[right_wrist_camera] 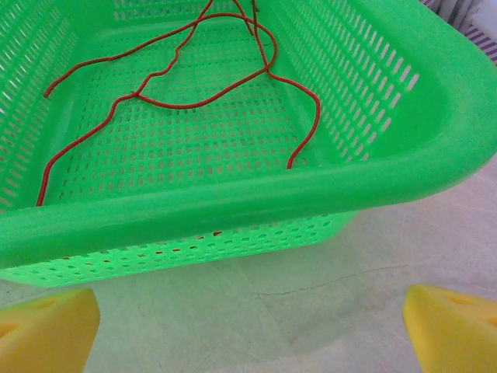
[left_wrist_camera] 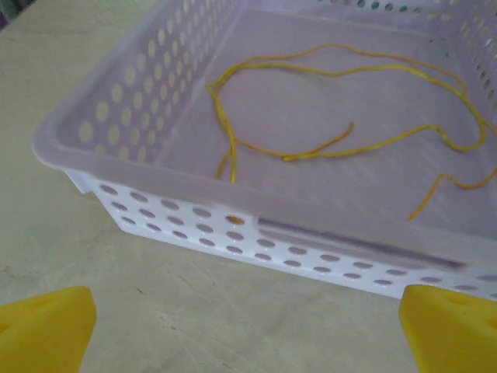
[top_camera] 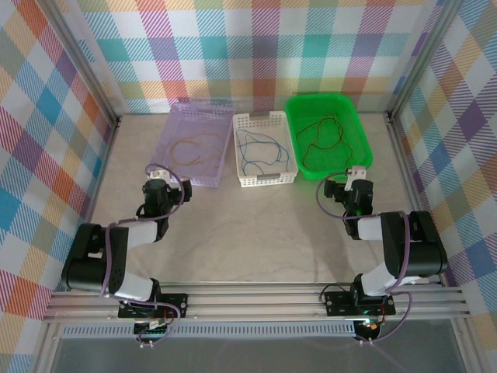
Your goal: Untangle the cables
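Nearest us in the left wrist view, the left gripper (left_wrist_camera: 248,334) has its yellow fingertips (left_wrist_camera: 46,326) spread wide at the frame's bottom corners, with bare table (left_wrist_camera: 93,256) between them. It hovers just short of the purple basket (left_wrist_camera: 233,203), facing its near wall. Inside that basket we see one yellow-orange cable (left_wrist_camera: 289,158) lying loose on the floor, curled in open loops, apart from the other wires.

In the top view the white basket (top_camera: 266,180) sits next to the right, touching or nearly touching the purple one. A blue cable (top_camera: 264,144) is looped inside it; we can't tell whether a second thin strand lies with it.

The green basket (right_wrist_camera: 233,203) is rightmost, just beside the white one. A red cable (right_wrist_camera: 202,103) sprawls across its perforated floor, crossing itself near the far end. A darker strand meets it there, and we can't make out whether they are tangled.

The right gripper (right_wrist_camera: 248,326) has its jaws wide apart too, yellow fingers (right_wrist_camera: 46,326) at the corners over bare table, near the green basket's front rim.
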### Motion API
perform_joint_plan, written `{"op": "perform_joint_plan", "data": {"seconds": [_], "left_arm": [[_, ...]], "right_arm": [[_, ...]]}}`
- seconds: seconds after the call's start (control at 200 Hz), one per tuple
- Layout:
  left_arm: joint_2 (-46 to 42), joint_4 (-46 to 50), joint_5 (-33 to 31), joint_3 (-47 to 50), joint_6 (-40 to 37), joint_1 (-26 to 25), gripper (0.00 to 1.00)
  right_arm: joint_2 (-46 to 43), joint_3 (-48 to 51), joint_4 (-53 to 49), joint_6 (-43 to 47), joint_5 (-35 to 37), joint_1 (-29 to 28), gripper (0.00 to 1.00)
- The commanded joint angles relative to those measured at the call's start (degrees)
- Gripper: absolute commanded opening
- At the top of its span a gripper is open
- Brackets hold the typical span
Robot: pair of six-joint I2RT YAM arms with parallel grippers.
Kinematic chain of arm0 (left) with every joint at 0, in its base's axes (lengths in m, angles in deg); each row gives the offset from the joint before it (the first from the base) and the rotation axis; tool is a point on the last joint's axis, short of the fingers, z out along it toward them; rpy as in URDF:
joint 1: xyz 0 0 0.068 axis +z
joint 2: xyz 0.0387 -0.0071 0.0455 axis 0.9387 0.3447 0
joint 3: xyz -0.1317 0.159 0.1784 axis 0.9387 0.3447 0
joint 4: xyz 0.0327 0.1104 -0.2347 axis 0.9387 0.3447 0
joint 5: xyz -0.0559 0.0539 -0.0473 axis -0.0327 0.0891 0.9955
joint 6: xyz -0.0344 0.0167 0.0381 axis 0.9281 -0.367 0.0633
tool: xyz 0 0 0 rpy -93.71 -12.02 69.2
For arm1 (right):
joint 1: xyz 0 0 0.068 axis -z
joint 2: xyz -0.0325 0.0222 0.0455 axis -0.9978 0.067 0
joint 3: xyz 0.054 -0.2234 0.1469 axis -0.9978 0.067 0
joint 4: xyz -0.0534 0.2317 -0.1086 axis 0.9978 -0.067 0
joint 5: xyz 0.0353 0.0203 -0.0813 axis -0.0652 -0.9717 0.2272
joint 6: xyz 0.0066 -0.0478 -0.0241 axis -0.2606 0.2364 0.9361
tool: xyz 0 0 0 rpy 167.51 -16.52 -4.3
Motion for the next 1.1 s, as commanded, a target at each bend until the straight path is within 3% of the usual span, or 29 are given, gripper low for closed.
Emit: {"op": "perform_joint_plan", "data": {"seconds": [0.0, 1.095], "left_arm": [[4.70, -7.40, 0.74, 0.30, -0.84, 1.26, 1.00], [4.61, -6.72, 0.51, -0.03, -1.02, 1.15, 1.00]], "right_arm": [[-0.04, -0.62, 2.21, -1.05, -0.80, 0.02, 1.00], [-0.07, -0.59, 2.29, -1.10, -0.96, 0.13, 1.00]]}}
